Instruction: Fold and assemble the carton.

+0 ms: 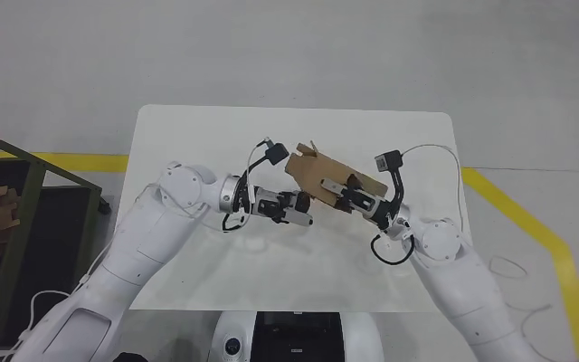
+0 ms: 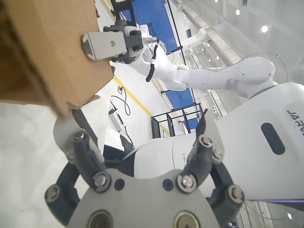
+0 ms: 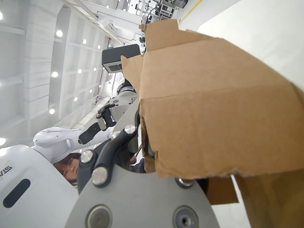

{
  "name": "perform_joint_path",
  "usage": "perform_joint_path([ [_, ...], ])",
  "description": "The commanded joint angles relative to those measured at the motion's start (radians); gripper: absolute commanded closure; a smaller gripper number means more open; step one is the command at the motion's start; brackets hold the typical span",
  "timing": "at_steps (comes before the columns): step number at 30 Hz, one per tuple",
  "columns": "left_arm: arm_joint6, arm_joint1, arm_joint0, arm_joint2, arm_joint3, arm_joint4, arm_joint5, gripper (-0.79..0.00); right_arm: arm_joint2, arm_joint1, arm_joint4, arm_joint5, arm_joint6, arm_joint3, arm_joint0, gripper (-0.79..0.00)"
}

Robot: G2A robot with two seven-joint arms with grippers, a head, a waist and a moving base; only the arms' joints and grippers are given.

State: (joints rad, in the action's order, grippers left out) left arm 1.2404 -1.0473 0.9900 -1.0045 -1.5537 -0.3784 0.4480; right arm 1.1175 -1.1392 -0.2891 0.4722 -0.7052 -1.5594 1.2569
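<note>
The brown cardboard carton is pinched by our right gripper above the white table, at the centre of the top view. Our left wrist view shows that grey finger on its wall; the right wrist view shows creased panels. Our left gripper gapes, one finger just beside a carton flap's corner.

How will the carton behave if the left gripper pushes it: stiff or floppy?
Probably light: the right gripper seems to carry the carton by one panel, while the left gripper is open. Likely floppy at the flaps, which stand loose; a push may hinge them at the creases. Its torn-looking edge suggests thin board that could crumple.
</note>
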Motion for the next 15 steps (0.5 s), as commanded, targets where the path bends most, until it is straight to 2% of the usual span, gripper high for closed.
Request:
perform_joint_path([
  [1, 0.0, -0.001, -0.004, 0.003, 0.004, -0.002, 0.002, -0.785, -0.002, -0.001, 0.0, -0.001, 0.001, -0.001, 0.001, 0.0],
  [15, 0.004, 0.002, 0.001, -0.003, 0.002, -0.004, 0.007, -0.785, -0.025, -0.009, -0.003, 0.002, 0.005, 0.004, -0.003, 0.0],
])
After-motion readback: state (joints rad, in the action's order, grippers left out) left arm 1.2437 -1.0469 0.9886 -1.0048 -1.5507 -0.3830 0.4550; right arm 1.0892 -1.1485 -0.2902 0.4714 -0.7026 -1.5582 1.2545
